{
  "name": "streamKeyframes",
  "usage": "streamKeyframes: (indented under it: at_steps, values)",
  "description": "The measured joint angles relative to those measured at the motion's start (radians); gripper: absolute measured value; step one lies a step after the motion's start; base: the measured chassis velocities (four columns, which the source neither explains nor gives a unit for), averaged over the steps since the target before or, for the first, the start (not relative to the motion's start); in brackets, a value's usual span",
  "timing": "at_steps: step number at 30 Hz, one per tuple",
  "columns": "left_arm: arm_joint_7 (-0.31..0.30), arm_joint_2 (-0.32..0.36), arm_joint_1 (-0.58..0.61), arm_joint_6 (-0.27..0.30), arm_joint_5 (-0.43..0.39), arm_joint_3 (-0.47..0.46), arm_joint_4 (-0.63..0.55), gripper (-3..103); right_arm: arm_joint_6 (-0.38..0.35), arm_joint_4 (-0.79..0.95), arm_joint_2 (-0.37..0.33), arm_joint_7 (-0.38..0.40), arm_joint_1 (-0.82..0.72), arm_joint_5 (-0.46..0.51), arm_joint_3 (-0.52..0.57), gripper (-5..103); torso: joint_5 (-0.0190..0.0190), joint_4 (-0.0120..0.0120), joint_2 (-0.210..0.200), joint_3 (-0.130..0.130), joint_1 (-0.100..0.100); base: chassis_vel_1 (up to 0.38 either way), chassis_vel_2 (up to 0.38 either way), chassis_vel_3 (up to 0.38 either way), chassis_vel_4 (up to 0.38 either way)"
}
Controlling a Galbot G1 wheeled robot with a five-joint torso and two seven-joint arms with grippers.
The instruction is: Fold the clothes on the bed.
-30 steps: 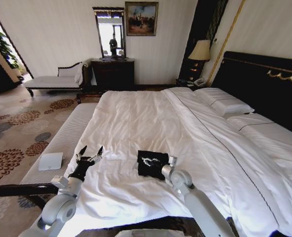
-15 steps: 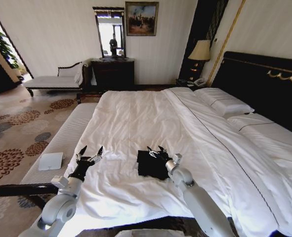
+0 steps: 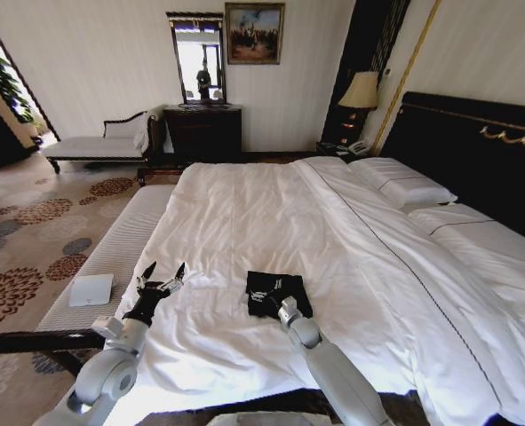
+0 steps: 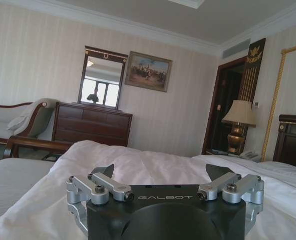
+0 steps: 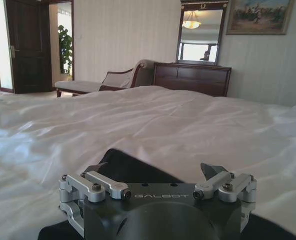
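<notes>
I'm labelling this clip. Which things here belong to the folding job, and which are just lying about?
Job: T-shirt, bed, right gripper over the T-shirt, left gripper open, apart from it.
Lying about: pillows, lamp, dresser, chaise.

Grey arms; black GALBOT-marked tool [image 5: 157,176], silver linkages.

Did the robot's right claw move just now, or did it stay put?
Yes. The right gripper, open, has swung toward the robot's left across the folded black T-shirt, ending near its left edge. The T-shirt and bed stayed put.
</notes>
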Motion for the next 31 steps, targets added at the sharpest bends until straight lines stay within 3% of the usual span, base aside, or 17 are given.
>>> streamKeyframes:
  at_steps: [5,8,9,13,14,18,23,25,31]
  values:
    - [0.0,0.0,0.0,0.0,0.0,0.0,0.0,100,0.027,0.161,-0.103,0.016,-0.096,0.039,0.143,100,0.0001,-0.0001,0.0,0.0,0.0,0.0,0.0,0.0,0.0]
    - [0.0,0.0,0.0,0.0,0.0,0.0,0.0,100,0.072,0.242,-0.164,0.019,-0.225,0.069,0.337,100,0.0001,-0.0006,0.0,0.0,0.0,0.0,0.0,0.0,0.0]
    - [0.0,0.0,0.0,0.0,0.0,0.0,0.0,100,0.072,0.242,-0.164,0.019,-0.225,0.069,0.337,100,0.0001,-0.0006,0.0,0.0,0.0,0.0,0.0,0.0,0.0]
    - [0.0,0.0,0.0,0.0,0.0,0.0,0.0,100,0.124,0.334,-0.194,-0.001,-0.406,0.179,0.59,100,0.0003,-0.0005,0.0,0.0,0.0,0.0,0.0,0.0,0.0]
    - [0.0,0.0,0.0,0.0,0.0,0.0,0.0,100,0.124,0.334,-0.194,-0.001,-0.406,0.179,0.59,100,0.0003,-0.0005,0.0,0.0,0.0,0.0,0.0,0.0,0.0]
    - [0.0,0.0,0.0,0.0,0.0,0.0,0.0,100,0.154,0.407,-0.163,-0.038,-0.578,0.23,0.774,100,0.0002,-0.0005,0.0,0.0,0.0,0.0,0.0,0.0,0.0]
    - [0.0,0.0,0.0,0.0,0.0,0.0,0.0,100,0.205,0.427,-0.112,-0.062,-0.691,0.233,0.836,100,0.0002,-0.0009,0.0,0.0,0.0,0.0,0.0,0.0,0.0]
    - [0.0,0.0,0.0,0.0,0.0,0.0,0.0,100,0.225,0.415,-0.099,-0.078,-0.699,0.222,0.842,100,0.0001,0.0,0.0,0.0,0.0,0.0,0.0,0.0,0.0]
    - [0.0,0.0,0.0,0.0,0.0,0.0,0.0,100,0.237,0.406,-0.085,-0.095,-0.705,0.229,0.85,100,0.0001,-0.0003,0.0,0.0,0.0,0.0,0.0,0.0,0.0]
